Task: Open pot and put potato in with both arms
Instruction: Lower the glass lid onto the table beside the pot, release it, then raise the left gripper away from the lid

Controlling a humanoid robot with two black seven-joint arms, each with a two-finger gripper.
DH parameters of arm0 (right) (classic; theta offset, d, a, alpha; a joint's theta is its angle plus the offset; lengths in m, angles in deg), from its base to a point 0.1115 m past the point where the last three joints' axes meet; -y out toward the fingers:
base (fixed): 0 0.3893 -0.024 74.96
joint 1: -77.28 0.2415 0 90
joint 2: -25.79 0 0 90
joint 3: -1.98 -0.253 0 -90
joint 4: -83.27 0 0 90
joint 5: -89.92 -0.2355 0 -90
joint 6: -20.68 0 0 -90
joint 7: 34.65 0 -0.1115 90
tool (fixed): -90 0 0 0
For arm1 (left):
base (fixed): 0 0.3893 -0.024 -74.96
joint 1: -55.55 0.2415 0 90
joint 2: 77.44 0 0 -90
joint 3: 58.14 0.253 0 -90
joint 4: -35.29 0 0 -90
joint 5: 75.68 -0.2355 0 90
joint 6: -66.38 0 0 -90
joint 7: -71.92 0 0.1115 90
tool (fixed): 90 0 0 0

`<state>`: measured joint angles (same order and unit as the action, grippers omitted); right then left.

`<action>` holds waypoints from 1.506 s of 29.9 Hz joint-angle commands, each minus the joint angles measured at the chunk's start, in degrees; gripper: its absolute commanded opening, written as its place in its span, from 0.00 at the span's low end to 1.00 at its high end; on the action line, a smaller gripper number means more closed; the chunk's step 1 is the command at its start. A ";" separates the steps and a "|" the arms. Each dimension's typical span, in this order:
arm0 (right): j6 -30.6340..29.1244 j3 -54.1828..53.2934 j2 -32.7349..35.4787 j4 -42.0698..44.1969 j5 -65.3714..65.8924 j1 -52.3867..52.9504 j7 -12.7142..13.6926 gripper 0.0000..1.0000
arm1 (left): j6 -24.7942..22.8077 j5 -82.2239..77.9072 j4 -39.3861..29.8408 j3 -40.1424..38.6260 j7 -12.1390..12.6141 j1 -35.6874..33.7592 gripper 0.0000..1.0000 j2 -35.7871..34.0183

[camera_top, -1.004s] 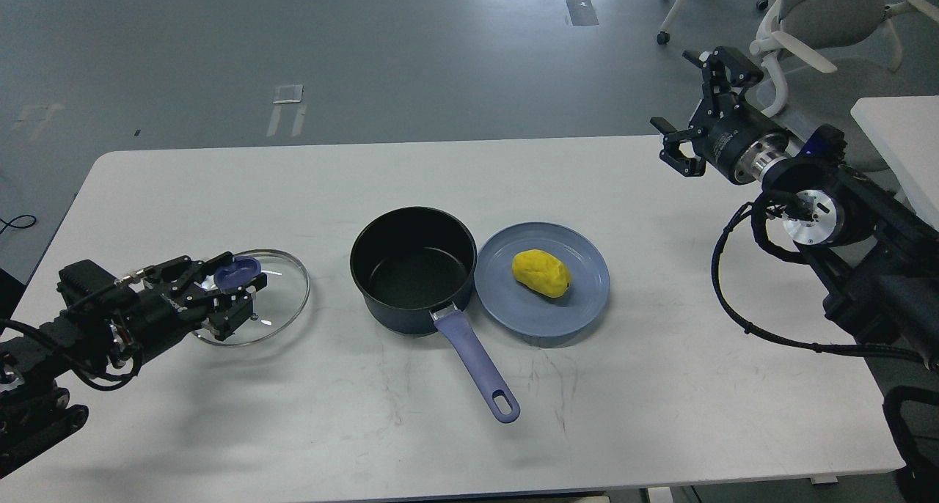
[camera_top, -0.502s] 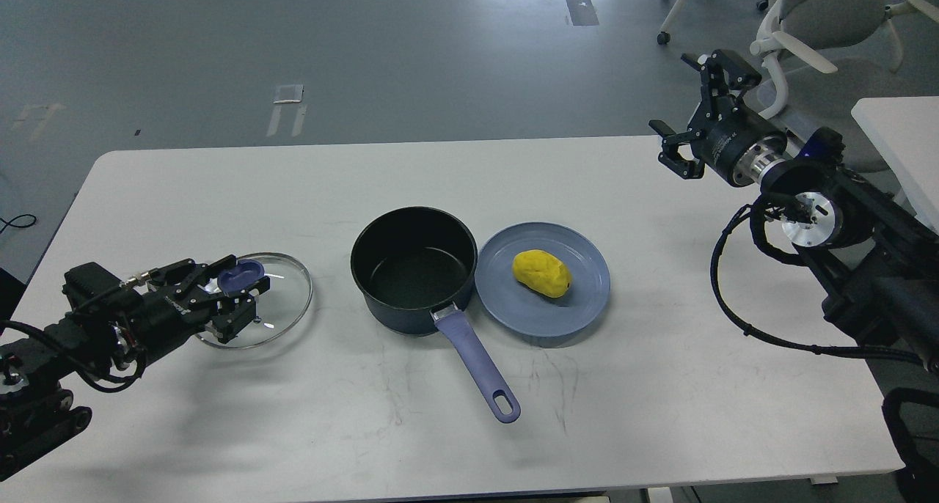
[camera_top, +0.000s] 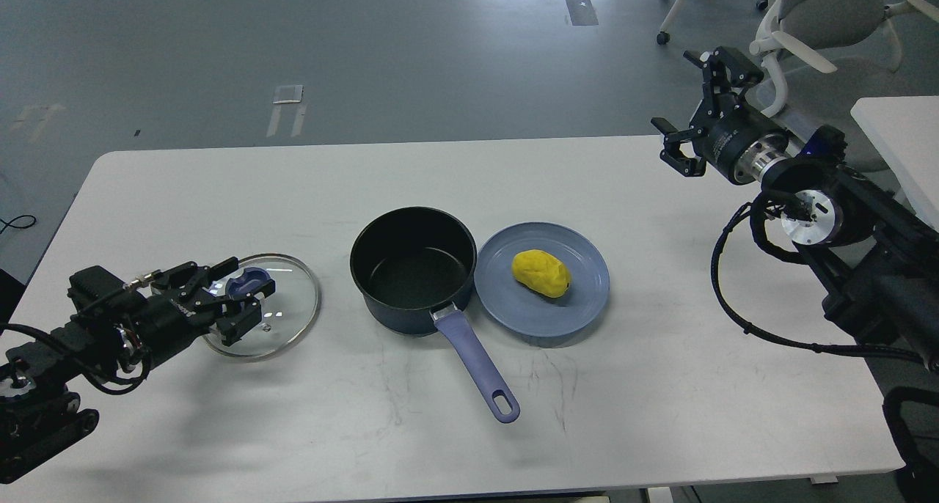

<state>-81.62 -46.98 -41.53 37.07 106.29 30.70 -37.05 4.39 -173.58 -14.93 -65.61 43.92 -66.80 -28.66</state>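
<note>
The dark pot (camera_top: 413, 268) stands open at the table's middle, its blue handle (camera_top: 477, 364) pointing toward me. The yellow potato (camera_top: 541, 272) lies on a blue plate (camera_top: 579, 298) just right of the pot. The glass lid (camera_top: 282, 316) lies about flat on the table left of the pot. My left gripper (camera_top: 246, 292) is shut around the lid's blue knob (camera_top: 249, 279). My right gripper (camera_top: 686, 107) is open and empty, raised above the table's far right edge, well away from the potato.
The white table (camera_top: 469, 173) has bare room in front and behind the pot. Office chairs (camera_top: 814, 19) and a second white table (camera_top: 895, 129) stand at the far right, behind my right arm.
My left gripper has carried the lid a little right and down, and the lid has gone from tilted to about flat on the table. The right gripper has barely moved.
</note>
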 commanded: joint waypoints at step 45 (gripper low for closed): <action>-0.09 16.24 4.48 -8.38 23.67 7.30 -1.29 1.00 | -56.00 101.41 -5.32 -16.25 26.93 -21.45 0.98 -1.67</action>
<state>-81.73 -34.02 -37.78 30.18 122.14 36.93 -38.11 -48.66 -75.69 -20.23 -79.62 66.39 -88.42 -30.64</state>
